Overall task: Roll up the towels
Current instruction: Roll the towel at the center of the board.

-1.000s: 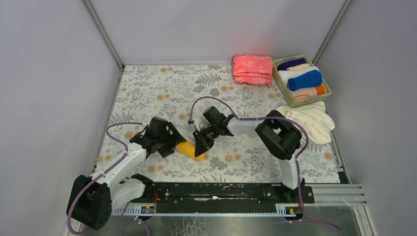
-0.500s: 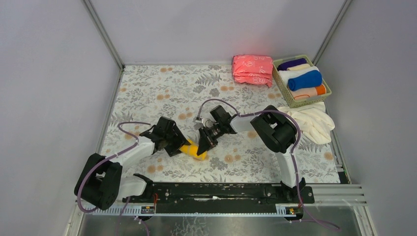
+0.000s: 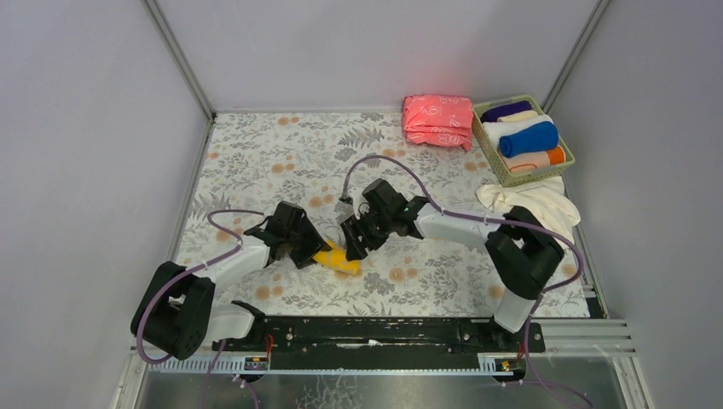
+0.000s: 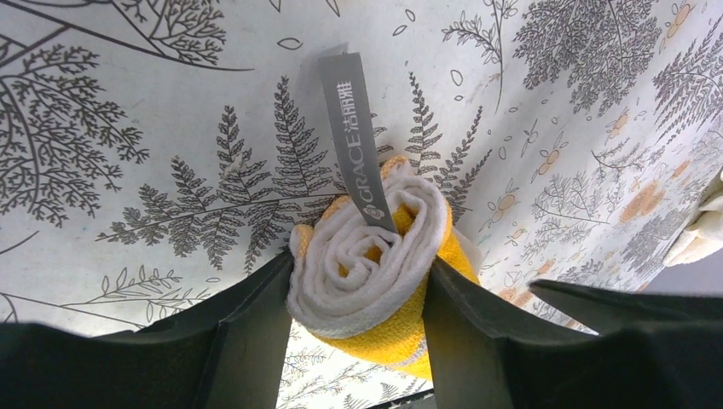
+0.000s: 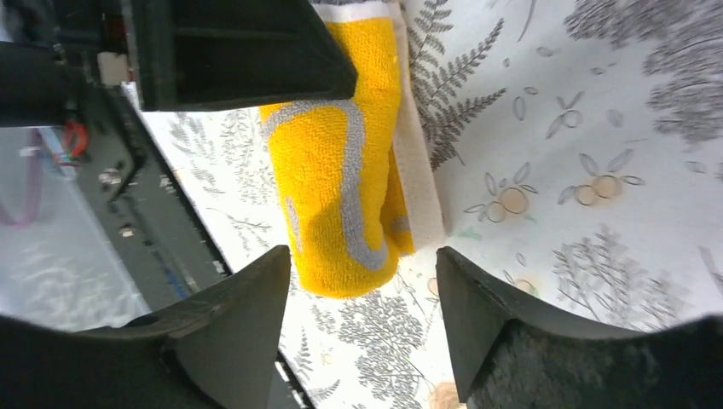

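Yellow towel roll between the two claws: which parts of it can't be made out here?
Top view: the left gripper and right gripper cover most of the yellow towel roll.
Left wrist view: far end behind the coil.
Right wrist view: left gripper hides its upper end.

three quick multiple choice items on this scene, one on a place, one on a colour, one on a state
1. Where does the yellow towel roll lie?
A at the far left corner
B on the table between the left tool and the right tool
C at the far right corner

2. What colour is the tag on its end?
A grey
B red
C green

3. How is the right tool?
A shut on the roll
B open
C out of view

Answers:
1 B: the top view shows the roll mid-table with a tool at each end.
2 A: the left wrist view shows a grey strip across the spiral end.
3 B: the right wrist view shows its jaws standing wide apart.
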Robot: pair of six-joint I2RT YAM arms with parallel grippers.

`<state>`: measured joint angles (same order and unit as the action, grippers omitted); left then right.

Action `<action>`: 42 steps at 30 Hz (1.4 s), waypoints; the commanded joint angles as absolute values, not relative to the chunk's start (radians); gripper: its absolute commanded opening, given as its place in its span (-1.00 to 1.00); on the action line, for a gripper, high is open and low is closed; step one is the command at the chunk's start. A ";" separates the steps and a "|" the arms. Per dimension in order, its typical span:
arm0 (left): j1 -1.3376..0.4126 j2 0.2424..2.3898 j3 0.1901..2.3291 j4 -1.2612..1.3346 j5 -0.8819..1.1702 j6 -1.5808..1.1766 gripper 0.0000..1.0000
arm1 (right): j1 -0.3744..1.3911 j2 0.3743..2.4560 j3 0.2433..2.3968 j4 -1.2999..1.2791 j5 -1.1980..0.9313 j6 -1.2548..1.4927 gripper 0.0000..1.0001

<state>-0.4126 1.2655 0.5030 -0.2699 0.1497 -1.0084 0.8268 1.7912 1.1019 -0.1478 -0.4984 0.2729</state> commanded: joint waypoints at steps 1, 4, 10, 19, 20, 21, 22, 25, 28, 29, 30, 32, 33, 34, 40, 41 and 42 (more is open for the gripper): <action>-0.417 1.314 0.486 -0.362 0.084 -0.943 0.04 | 0.953 1.669 1.108 -0.234 -0.103 0.107 0.43; -0.417 1.325 0.504 -0.374 0.088 -0.934 0.03 | 1.028 1.640 1.132 -0.256 0.005 0.034 0.59; -0.417 1.341 0.520 -0.377 0.094 -0.928 0.04 | 1.165 1.678 1.154 -0.211 0.141 -0.087 0.65; -0.417 1.358 0.541 -0.382 0.101 -0.919 0.06 | 1.204 1.827 1.170 -0.159 0.161 -0.150 0.48; -0.417 1.360 0.544 -0.381 0.100 -0.918 0.07 | 1.203 1.841 1.170 -0.152 0.155 -0.151 0.46; -0.417 1.361 0.546 -0.380 0.100 -0.917 0.07 | 1.203 1.855 1.169 -0.145 0.145 -0.154 0.43; -0.418 1.363 0.549 -0.380 0.104 -0.917 0.08 | 1.203 1.868 1.167 -0.141 0.139 -0.154 0.40; -0.417 1.366 0.556 -0.379 0.113 -0.917 0.15 | 1.191 1.903 1.169 -0.152 0.109 -0.137 0.23; -0.417 1.349 0.558 -0.379 0.123 -0.922 0.24 | 1.150 1.905 1.169 -0.170 0.001 -0.093 -0.03; -0.417 1.338 0.556 -0.379 0.121 -0.927 0.28 | 1.133 1.898 1.159 -0.169 -0.042 -0.078 -0.10; -0.417 1.325 0.553 -0.379 0.120 -0.930 0.30 | 1.117 1.893 1.154 -0.169 -0.082 -0.064 -0.15; -0.417 1.300 0.548 -0.380 0.117 -0.939 0.33 | 1.084 1.883 1.144 -0.168 -0.167 -0.038 -0.27; -0.417 1.289 0.544 -0.380 0.115 -0.941 0.33 | 1.067 1.880 1.137 -0.166 -0.213 -0.024 -0.32; -0.417 1.282 0.542 -0.382 0.113 -0.943 0.34 | 1.050 1.877 1.130 -0.162 -0.262 -0.012 -0.36; -0.418 1.308 0.527 -0.347 0.118 -0.949 0.25 | 1.008 1.873 1.116 -0.145 -0.356 0.043 -0.36; -0.418 1.317 0.524 -0.335 0.123 -0.950 0.19 | 1.008 1.871 1.119 -0.147 -0.340 0.050 -0.30; -0.420 1.330 0.519 -0.325 0.124 -0.952 0.11 | 1.008 1.867 1.123 -0.152 -0.322 0.053 -0.18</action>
